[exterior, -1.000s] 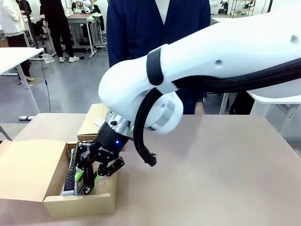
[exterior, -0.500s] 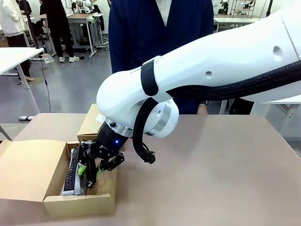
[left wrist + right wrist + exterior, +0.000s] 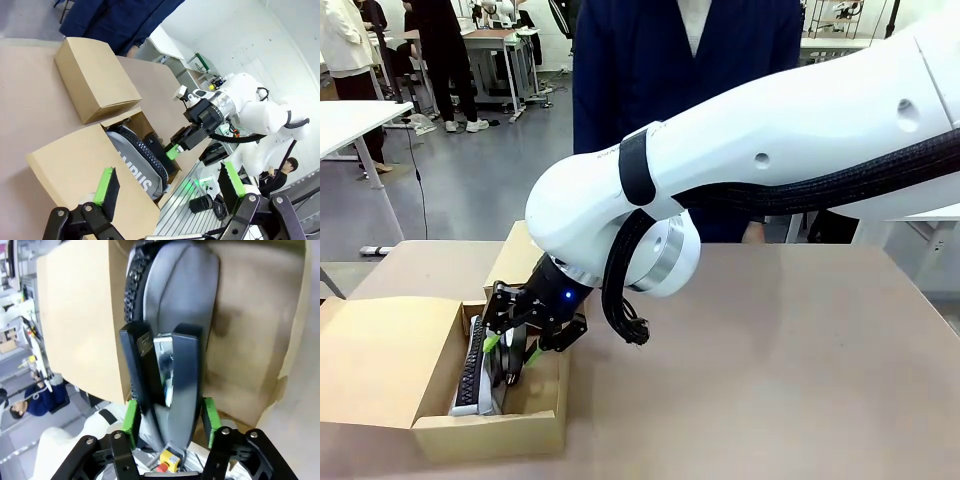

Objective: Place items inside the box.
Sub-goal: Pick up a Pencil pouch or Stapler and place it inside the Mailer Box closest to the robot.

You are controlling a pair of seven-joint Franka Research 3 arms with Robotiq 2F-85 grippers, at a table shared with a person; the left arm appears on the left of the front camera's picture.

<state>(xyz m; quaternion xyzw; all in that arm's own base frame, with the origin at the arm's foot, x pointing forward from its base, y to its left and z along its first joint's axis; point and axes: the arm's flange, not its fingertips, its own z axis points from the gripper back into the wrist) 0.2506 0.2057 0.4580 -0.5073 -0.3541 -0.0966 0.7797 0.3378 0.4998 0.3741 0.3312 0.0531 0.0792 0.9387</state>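
The open cardboard box stands at the table's front left. A grey zip pouch lettered "CAMPUS" lies inside it, its black zipper along the left wall. My right gripper reaches down into the box, shut on a black stapler. The green pads press its sides just over the grey pouch. My left gripper hovers off to the side, open with nothing between its fingers, facing the box and the right gripper.
A closed cardboard box sits just behind the open one, also seen as the closed box from the left wrist. The open box's flap spreads leftward. A person in a dark blue coat stands at the far edge.
My right gripper has shifted toward the far end of the box, keeping the stapler between its fingers. The person has stepped slightly to the right.
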